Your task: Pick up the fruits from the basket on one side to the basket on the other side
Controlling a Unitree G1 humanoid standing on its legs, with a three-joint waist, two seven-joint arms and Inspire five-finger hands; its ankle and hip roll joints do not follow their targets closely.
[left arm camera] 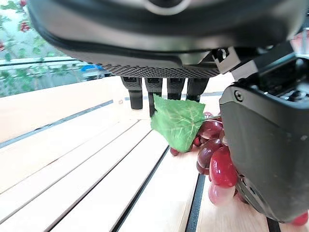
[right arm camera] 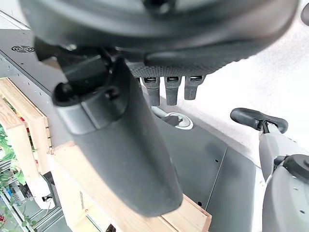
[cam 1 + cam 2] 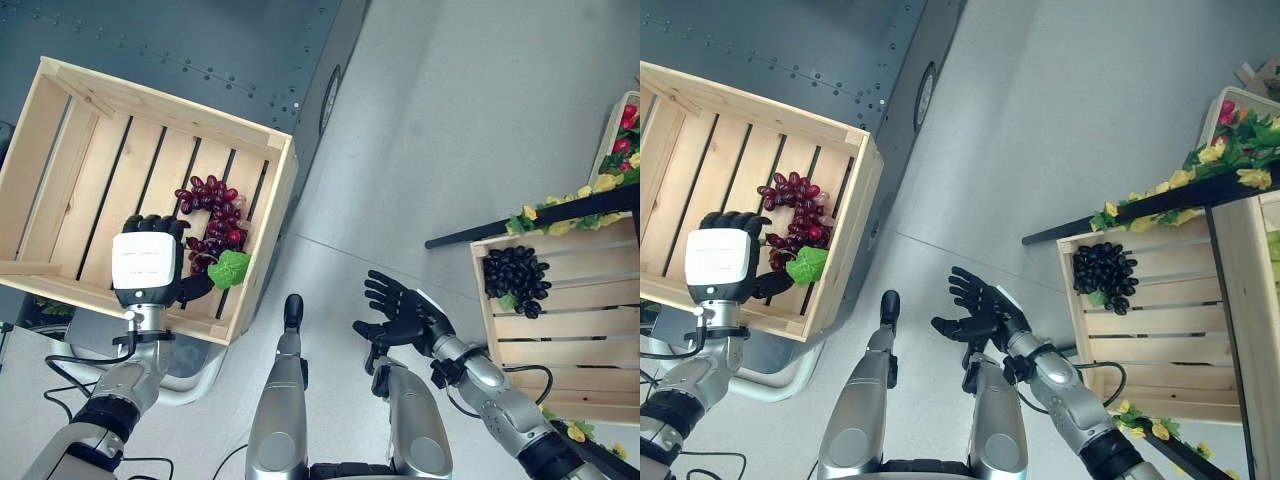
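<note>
A bunch of red grapes (image 3: 215, 215) with a green leaf (image 3: 230, 268) lies on the slats of the wooden crate (image 3: 160, 100) at my left. My left hand (image 3: 147, 262) is inside that crate, just beside the bunch. Its fingers (image 1: 154, 89) are half curled, and its thumb rests against the grapes (image 1: 212, 154) and leaf (image 1: 178, 123) without closing on them. A bunch of black grapes (image 3: 515, 278) lies in the crate (image 3: 560, 330) at my right. My right hand (image 3: 400, 310) hovers open over the floor between the crates, with nothing in it.
The left crate sits on a dark riveted metal platform (image 3: 200, 40). A black shelf bar trimmed with yellow flowers (image 3: 560, 215) crosses above the right crate, with another basket of red and yellow decor (image 3: 625, 130) behind. Grey floor (image 3: 450, 120) lies between the crates.
</note>
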